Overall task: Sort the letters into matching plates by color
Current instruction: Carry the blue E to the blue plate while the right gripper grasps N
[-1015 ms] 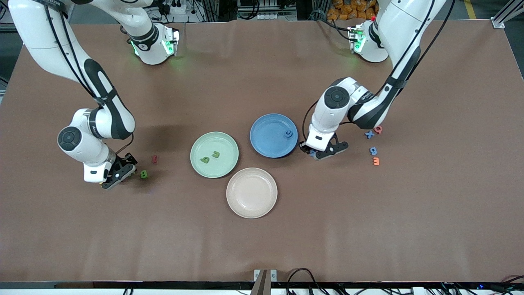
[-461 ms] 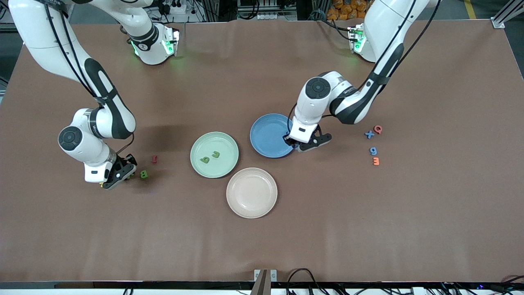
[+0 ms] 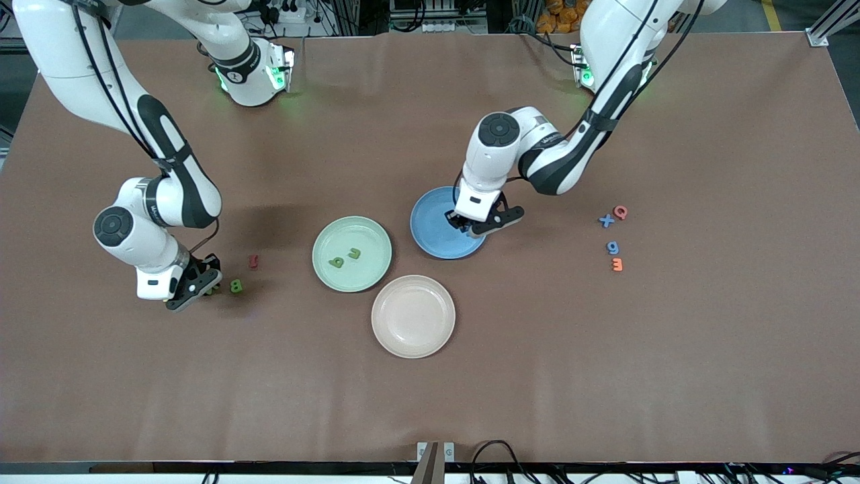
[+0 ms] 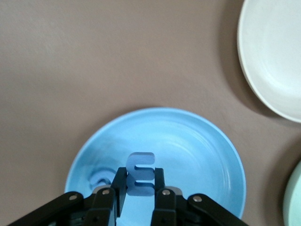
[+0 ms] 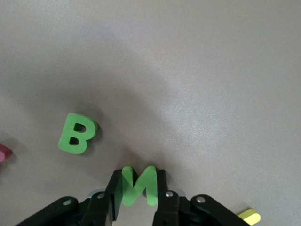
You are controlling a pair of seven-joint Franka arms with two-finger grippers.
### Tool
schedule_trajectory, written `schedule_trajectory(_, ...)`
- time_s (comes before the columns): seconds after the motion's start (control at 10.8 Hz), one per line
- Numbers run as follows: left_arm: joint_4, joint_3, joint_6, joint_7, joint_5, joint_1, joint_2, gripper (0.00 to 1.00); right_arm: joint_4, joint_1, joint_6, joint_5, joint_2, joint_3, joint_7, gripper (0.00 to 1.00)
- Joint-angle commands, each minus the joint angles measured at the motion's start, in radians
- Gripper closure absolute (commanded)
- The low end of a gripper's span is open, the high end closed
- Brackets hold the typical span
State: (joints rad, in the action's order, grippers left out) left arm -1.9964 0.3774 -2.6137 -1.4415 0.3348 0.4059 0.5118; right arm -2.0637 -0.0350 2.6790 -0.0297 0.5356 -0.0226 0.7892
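A blue letter E (image 4: 141, 180) sits pinched in the left gripper (image 3: 470, 226), low over the blue plate (image 3: 430, 232). The right gripper (image 3: 195, 288) squeezes a green letter M (image 5: 138, 185) down near the table (image 3: 605, 370), beside a green B (image 3: 236, 286). Two green letters (image 3: 344, 258) lie in the green plate (image 3: 329, 235). A pink plate (image 3: 413, 316) sits nearer the camera.

plates: mint (image 3: 352, 232), blue (image 3: 433, 235), beige-pink (image 3: 413, 316) | table: brown (image 3: 605, 349)

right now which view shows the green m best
The right wrist view: the green M fills the space between the right gripper fingers, shut on it. The front view shows only a green speck at that gripper. The left wrist view misses it.
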Motion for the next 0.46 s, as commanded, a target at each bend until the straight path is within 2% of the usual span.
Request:
schedule_trajectory(0.0, 0.036, -0.006, 0.017, -0.051, 0.024, 0.048, 0.027, 1.0, -0.004, -0.036, -0.062, -0.01, -0.052, 0.01, -0.027, 0.71)
schedule_trajectory(0.37, 0.034, -0.008, 0.017, -0.085, 0.029, 0.085, 0.019, 1.0, 0.017, -0.043, -0.191, -0.009, -0.121, 0.012, -0.18, 0.71)
